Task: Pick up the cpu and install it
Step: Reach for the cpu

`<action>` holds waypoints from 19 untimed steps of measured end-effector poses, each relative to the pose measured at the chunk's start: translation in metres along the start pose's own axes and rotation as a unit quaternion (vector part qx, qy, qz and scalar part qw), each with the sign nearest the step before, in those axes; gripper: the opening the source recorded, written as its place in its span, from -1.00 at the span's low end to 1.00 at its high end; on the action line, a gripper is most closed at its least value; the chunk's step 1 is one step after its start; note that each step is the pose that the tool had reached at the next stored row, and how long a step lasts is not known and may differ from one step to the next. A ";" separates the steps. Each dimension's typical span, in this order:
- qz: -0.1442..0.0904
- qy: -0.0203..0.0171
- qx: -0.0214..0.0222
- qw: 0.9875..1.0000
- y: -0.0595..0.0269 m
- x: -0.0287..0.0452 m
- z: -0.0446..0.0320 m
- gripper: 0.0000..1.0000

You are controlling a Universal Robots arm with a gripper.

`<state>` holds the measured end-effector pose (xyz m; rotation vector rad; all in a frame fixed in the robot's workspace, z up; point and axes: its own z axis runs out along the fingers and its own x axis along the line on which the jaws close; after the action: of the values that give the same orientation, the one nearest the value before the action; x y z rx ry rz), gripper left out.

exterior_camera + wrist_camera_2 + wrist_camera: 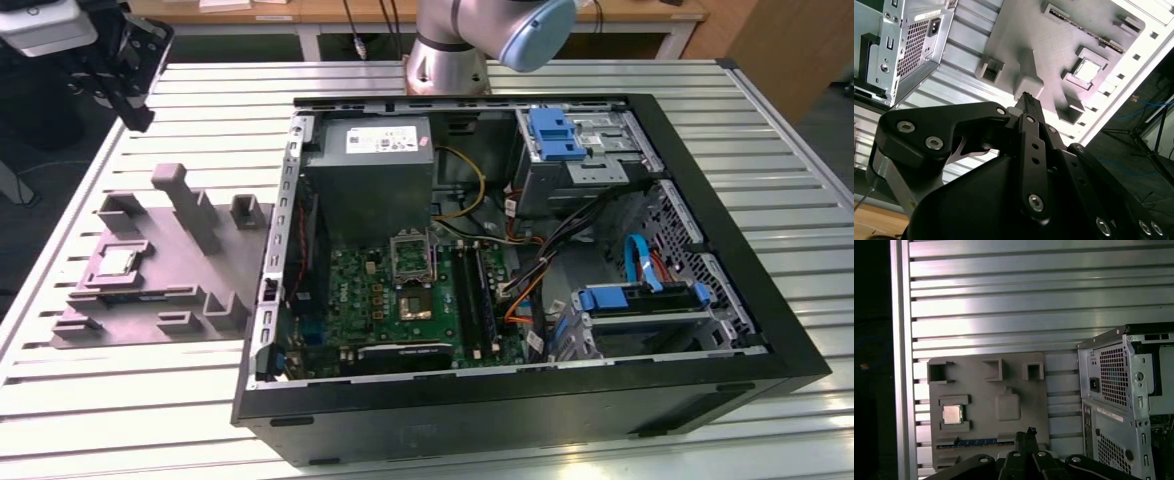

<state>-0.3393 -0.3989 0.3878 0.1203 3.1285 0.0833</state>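
Note:
The cpu (118, 262) is a small silvery square lying flat in a recess of the grey tray (187, 285), on the exterior view's left. My gripper (138, 120) hangs high above the table, beyond the tray's far end and well clear of the cpu. Its black fingers meet at one narrow tip and hold nothing. In both wrist views the cpu (1088, 71) (952, 414) lies far below the gripper (1026, 97) (1029, 432). The metal-framed socket (411, 255) sits on the green board inside the open computer case (721, 250).
The tray (1004, 375) carries raised posts (187, 205) and blocks around the cpu's recess. The case's perforated metal wall (1114, 385) stands beside the tray. A dark glossy chip (414, 305), cables and blue drive brackets (554, 130) crowd the case. Slatted table (134, 400) surrounds both.

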 end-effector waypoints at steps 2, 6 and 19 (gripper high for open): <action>0.000 0.000 0.000 1.000 -0.0001 0.0009 0.0000 -0.79; 0.000 0.000 0.000 1.000 -0.0002 0.0026 0.0000 -0.79; 0.000 0.000 0.000 1.000 -0.0006 0.0075 0.0000 -0.79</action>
<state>-0.3468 -0.3989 0.3877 0.1204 3.1285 0.0834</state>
